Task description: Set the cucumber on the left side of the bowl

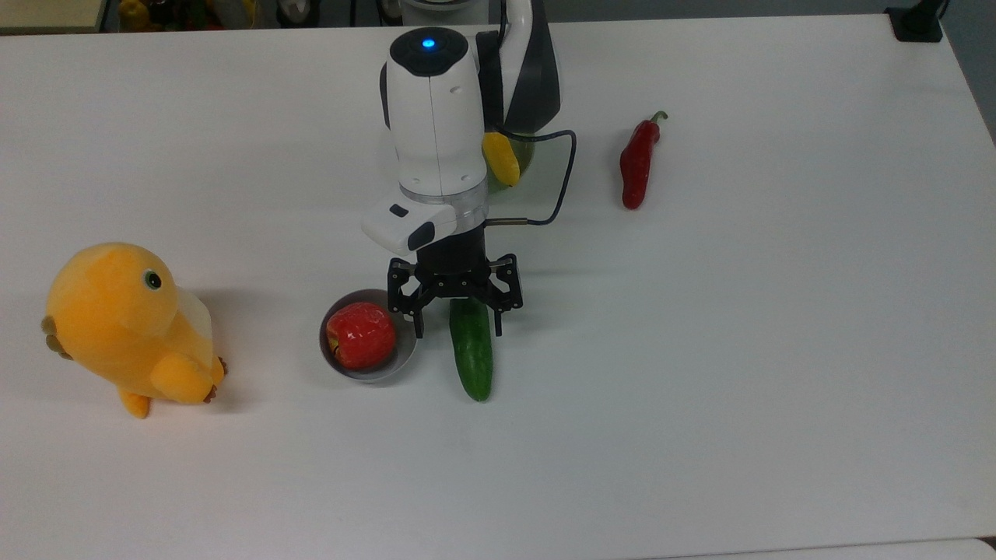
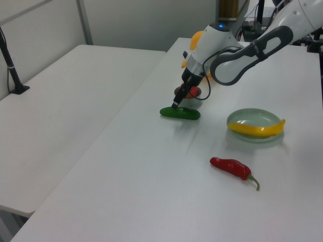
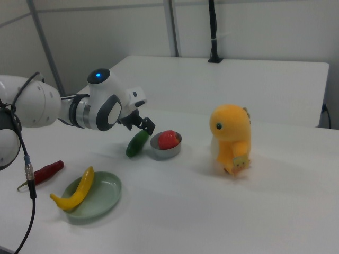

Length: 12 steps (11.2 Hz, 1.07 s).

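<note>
Three views cover the release. From the top view, the hand (image 1: 456,317) stands over the far end of the cucumber (image 1: 473,354) with its fingers spread apart, gripping nothing; the cucumber lies flat on the tabletop (image 1: 739,350), lengthwise toward the near edge, just beside the bowl (image 1: 366,346) on the top view's right, apart from its rim by a thin strip of white. A red apple (image 1: 359,335) sits in the bowl, a plush chick (image 1: 128,327) stands well apart on the top view's left, and a red chili (image 1: 638,162) lies far right. To finish well, I judge the hand should rise straight up, so neither finger drags the cucumber or nudges the bowl. In the left view, the hand (image 2: 176,104) appears low, its tip close above the cucumber (image 2: 180,113); this height is hard to read from the top. It also shows the whole pale green dish (image 2: 254,124) holding a yellow banana (image 2: 256,129). In the right view, the cucumber (image 3: 137,143) lies on the right view's left of the bowl (image 3: 166,147), and their closeness is plain.
</note>
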Tool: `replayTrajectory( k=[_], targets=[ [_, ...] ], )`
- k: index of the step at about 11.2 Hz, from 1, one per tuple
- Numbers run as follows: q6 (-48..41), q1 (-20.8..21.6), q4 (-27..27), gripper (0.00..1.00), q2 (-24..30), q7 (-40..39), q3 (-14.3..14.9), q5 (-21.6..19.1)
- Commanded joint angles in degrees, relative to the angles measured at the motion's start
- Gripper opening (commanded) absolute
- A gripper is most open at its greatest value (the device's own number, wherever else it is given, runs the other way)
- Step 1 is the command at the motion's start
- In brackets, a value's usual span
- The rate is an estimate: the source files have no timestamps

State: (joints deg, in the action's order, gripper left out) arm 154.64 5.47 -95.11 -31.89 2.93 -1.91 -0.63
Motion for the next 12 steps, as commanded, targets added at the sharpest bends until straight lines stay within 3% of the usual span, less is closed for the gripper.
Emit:
replayTrajectory(
  k=[1,7,10,12],
  targets=[
    [-2.83,0.59,-1.48,1.00,5.07,3.02,0.24,0.19],
    [-35.49,0.42,-2.53,1.00,21.49,3.66,0.33,0.19],
    [-43.96,0.51,-7.36,1.00,29.84,3.49,1.11,3.35],
    [-47.84,1.82,-7.29,1.00,32.50,3.49,4.53,3.35]
  ],
)
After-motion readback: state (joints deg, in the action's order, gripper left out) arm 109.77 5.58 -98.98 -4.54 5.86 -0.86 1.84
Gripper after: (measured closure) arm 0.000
